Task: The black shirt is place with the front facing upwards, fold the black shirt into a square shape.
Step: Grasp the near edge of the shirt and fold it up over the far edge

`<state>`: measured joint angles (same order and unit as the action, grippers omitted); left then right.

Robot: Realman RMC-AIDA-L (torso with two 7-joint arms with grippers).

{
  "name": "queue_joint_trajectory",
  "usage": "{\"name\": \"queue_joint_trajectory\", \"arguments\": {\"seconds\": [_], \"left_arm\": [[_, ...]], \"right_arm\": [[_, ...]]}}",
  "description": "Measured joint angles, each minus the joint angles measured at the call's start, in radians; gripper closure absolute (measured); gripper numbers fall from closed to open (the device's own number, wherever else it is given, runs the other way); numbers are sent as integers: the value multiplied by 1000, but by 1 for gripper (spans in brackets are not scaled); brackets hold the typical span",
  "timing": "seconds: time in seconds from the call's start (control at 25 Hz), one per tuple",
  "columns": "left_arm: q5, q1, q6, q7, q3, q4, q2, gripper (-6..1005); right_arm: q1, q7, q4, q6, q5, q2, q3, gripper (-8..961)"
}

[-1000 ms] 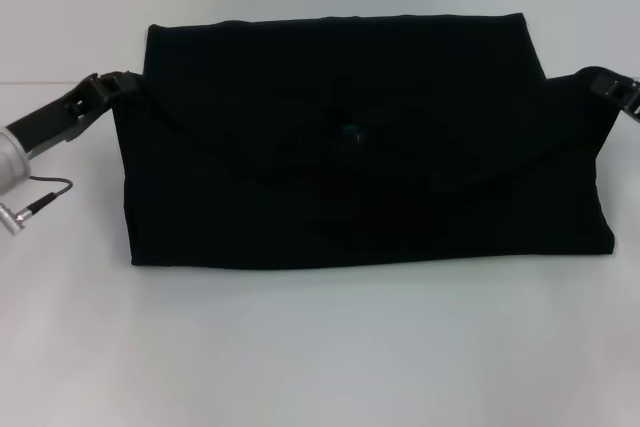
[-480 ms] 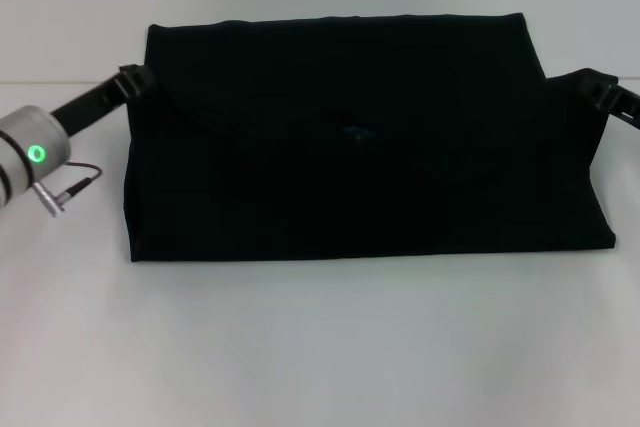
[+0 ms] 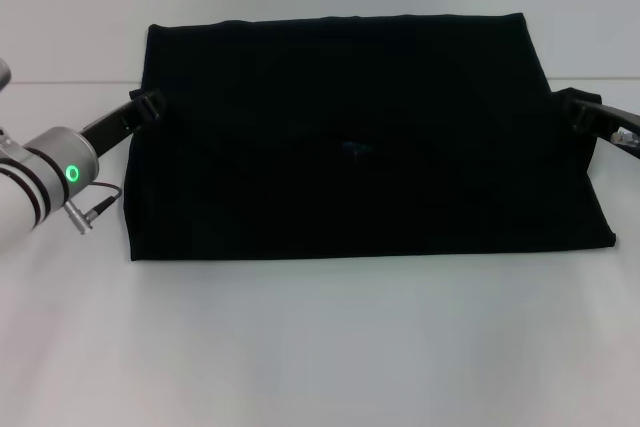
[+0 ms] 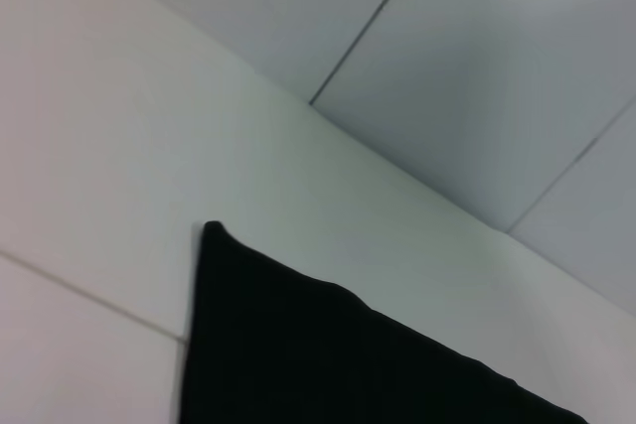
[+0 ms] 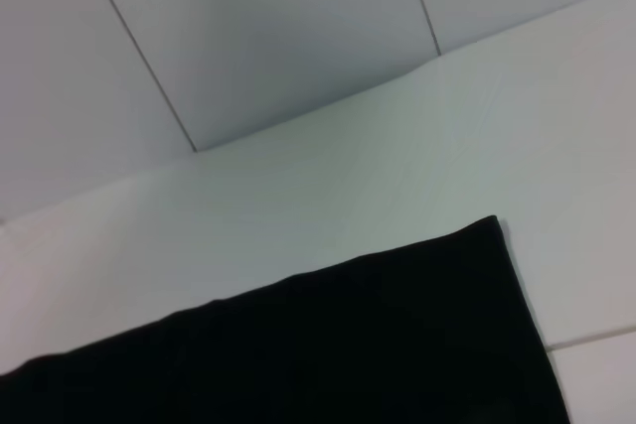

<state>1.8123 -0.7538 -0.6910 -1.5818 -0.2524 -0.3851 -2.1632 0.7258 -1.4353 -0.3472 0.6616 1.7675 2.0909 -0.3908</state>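
Observation:
The black shirt (image 3: 350,177) lies on the white table (image 3: 320,347) as a wide, flat rectangle, with a faint bluish speck (image 3: 356,147) near its middle. My left gripper (image 3: 148,104) is at the shirt's left edge and my right gripper (image 3: 572,107) at its right edge, each holding the cloth where the folded layer meets the side. No lettering shows. The left wrist view has a far corner of the shirt (image 4: 328,354), and the right wrist view has the other far corner (image 5: 348,345). Neither wrist view includes fingers.
Bare white tabletop runs in front of the shirt and on both sides. A grey panelled wall (image 5: 248,37) stands behind the table's far edge. My left arm's silver link with a green light (image 3: 70,173) and a cable hangs low at the left.
Both grippers moved toward the table's front, drawing the folded-over upper layer down. Its curved edge, visible a second ago, now lies flat on the shirt. The left arm swung nearer.

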Motion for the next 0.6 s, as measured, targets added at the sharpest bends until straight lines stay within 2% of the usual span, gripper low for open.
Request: {"name": "queue_joint_trajectory", "arguments": {"seconds": [0.12,0.32,0.4,0.6], "left_arm": [[-55,6,-10,99,1,23,-1,896],[-106,21,-14,105,3,45,1,893],[-112,29,-17,98,2,45,2,806],[-115,55,-36,85,6,40,6,597]], "right_arm": [[-5,13,0,3,0,0,-4,807],[-17,19,-4,27,0,-3,-6,784],[-27,19,-9,55,0,-5,-7,775],[-66,17,-35,155,-1,-16,-4,574]]}}
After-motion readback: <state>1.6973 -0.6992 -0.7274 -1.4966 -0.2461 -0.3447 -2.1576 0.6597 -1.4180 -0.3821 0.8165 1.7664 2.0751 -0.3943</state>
